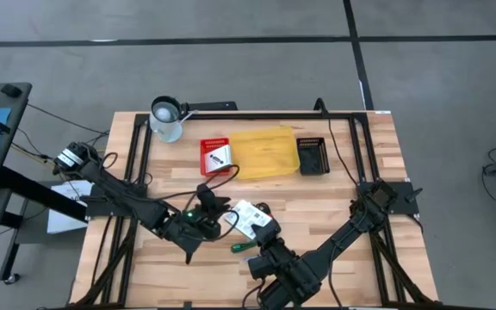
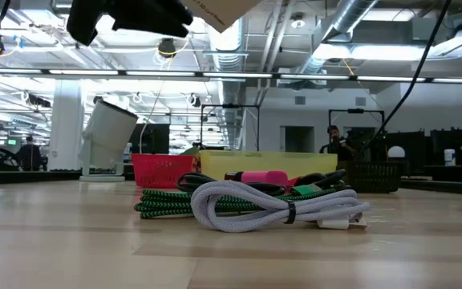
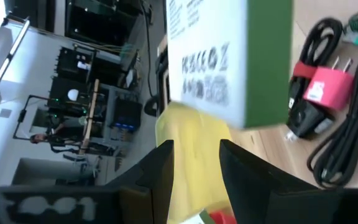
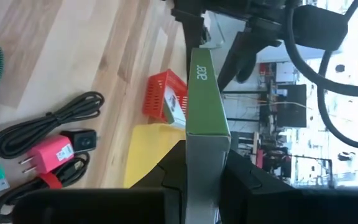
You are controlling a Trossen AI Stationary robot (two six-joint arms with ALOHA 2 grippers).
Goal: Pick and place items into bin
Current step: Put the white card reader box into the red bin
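Observation:
A flat white box with a green edge (image 4: 201,93) hangs above the table's near middle, and my right gripper (image 4: 204,158) is shut on it. In the high view the box (image 1: 250,215) sits just right of my left gripper (image 1: 205,213). My left gripper (image 3: 194,165) stands open with nothing between its fingers, and the box (image 3: 229,56) is beyond them. Below, on the table, lie black cords (image 4: 48,121), a pink plug (image 4: 48,154), a green braided cord (image 2: 167,205) and a white braided cord (image 2: 271,209). The yellow bin (image 1: 265,153) stands at the far middle. My right gripper pinches the box's end nearest the wrist (image 4: 204,140) between its two fingers, one on each broad face, with the green narrow edge toward the wrist camera. The fingers come slanting from the table's near right side. The box reaches out beyond them, lifted clear of the table.
A red basket (image 1: 215,156) stands left of the bin and a black basket (image 1: 313,155) right of it. A white cup-shaped thing (image 1: 166,119) stands at the far left. A green stick-like piece (image 1: 241,246) lies near the front. Dark rails run along the table's edges.

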